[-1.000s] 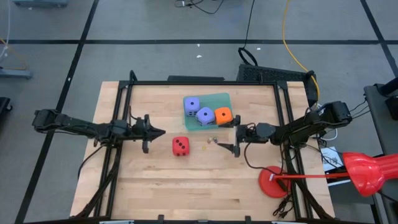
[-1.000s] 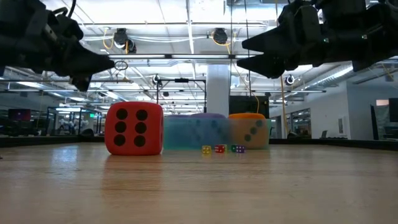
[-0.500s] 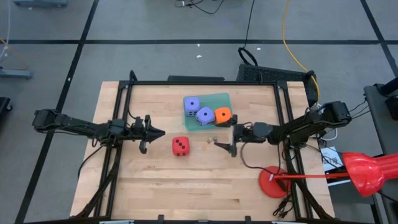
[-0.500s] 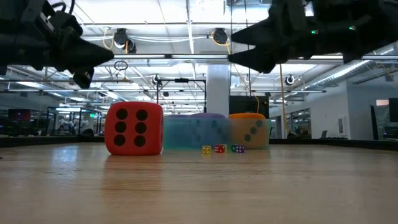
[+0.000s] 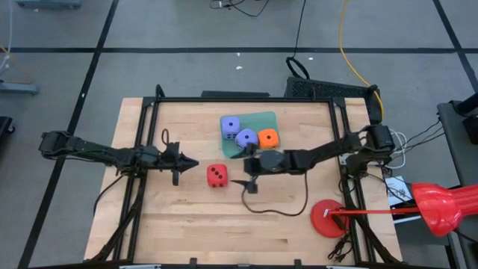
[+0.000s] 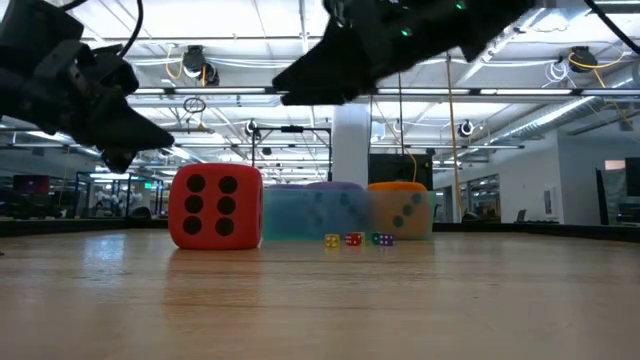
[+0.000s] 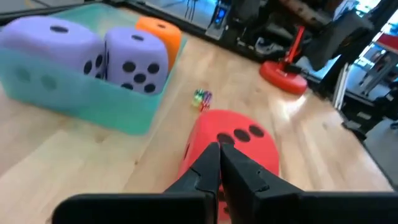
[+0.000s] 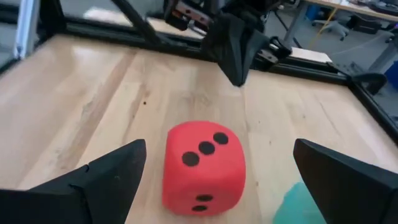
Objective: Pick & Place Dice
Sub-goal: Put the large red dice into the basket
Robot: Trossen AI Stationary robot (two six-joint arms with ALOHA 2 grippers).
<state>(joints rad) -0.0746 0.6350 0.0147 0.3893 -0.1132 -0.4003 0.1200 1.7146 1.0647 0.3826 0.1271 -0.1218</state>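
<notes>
The red die point(image 5: 216, 175) rests flat on the bare table, three pips showing toward the right wrist view point(image 8: 202, 168). Two purple dice point(image 5: 230, 125) point(image 5: 246, 138) and the orange die point(image 5: 268, 137) sit in a teal tray point(image 5: 263, 119) near the far side. My right gripper point(image 5: 239, 169) is open just right of the red die, its fingers spread wide without touching it. My left gripper point(image 5: 193, 161) is shut, its tip pointing at the red die from the left, a short gap away point(image 7: 219, 152).
Five tiny coloured dice point(image 6: 352, 239) lie on the table in front of the tray. A red round-based stand point(image 5: 328, 217) sits near the table's right near corner. A black frame point(image 5: 224, 99) runs along the far and side edges. Bare wood lies toward the near edge.
My right gripper has moved toward the table's left, from beside the tray's right end to just right of the red die, staying open. The dice have not moved.
</notes>
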